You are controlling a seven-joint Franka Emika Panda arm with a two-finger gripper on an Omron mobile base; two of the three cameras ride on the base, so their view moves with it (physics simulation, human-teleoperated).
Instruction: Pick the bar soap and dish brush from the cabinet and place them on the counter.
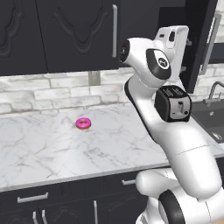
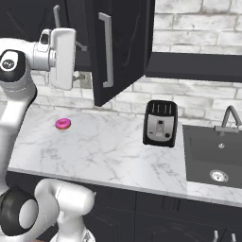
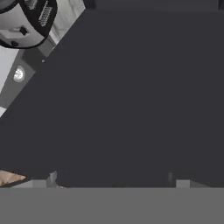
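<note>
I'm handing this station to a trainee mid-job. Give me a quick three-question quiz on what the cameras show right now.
1. True or false: the pink donut lies on the counter.
2. In the right base view, what stands on the counter just left of the sink? A) kettle B) toaster C) blender
3. Fill in: one cabinet door, above the counter, stands ____.

Key: 1 true. 2 B. 3 open; the robot's hand is raised beside it, and the gripper is open, holding nothing.
</note>
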